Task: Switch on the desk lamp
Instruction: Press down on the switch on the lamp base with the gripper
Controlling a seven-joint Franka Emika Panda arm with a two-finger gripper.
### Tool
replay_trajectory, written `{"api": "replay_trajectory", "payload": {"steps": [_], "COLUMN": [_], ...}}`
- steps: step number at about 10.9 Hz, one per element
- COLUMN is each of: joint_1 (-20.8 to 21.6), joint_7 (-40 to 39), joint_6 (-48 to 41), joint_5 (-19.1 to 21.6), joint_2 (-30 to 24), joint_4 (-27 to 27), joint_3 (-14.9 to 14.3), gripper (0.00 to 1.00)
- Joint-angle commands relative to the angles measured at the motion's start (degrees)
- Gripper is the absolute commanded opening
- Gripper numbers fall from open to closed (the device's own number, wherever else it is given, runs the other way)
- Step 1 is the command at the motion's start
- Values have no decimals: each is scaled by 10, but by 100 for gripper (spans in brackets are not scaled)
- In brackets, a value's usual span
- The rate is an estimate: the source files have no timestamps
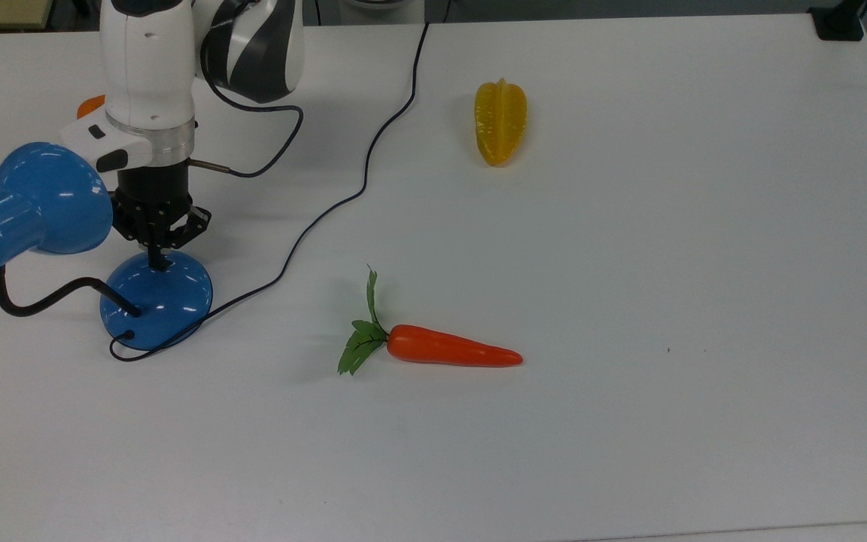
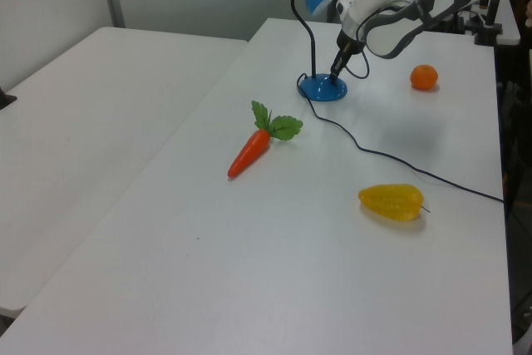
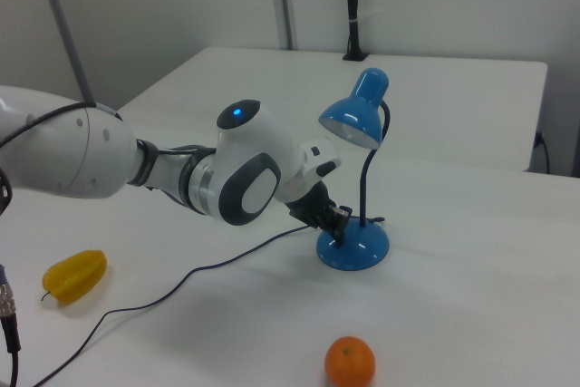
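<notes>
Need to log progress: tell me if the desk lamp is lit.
Cannot tell; desk lamp shade shows no glow, though the pincer tip is on its base.

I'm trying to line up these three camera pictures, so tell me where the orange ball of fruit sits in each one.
Top view: the orange peeks out at upper left, mostly hidden behind the robot arm.
Left view: it lies in the open at upper right, to the right of the arm.
Right view: it sits at bottom centre, in front of the lamp.
Shared landmark: the desk lamp, whose blue base stands near the orange in each view.
</notes>
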Motion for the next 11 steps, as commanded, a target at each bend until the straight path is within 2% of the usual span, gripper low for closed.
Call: {"api": "replay_trajectory", "payload": {"steps": [1,11], "joint_1": [0,-5], "joint_7": [-3,-11], "joint_6": [18,25], "joint_5": [0,-8], "joint_2": [9,30], "joint_4": [1,11], "joint_3": [-2,-2], "gripper": [0,0]}}
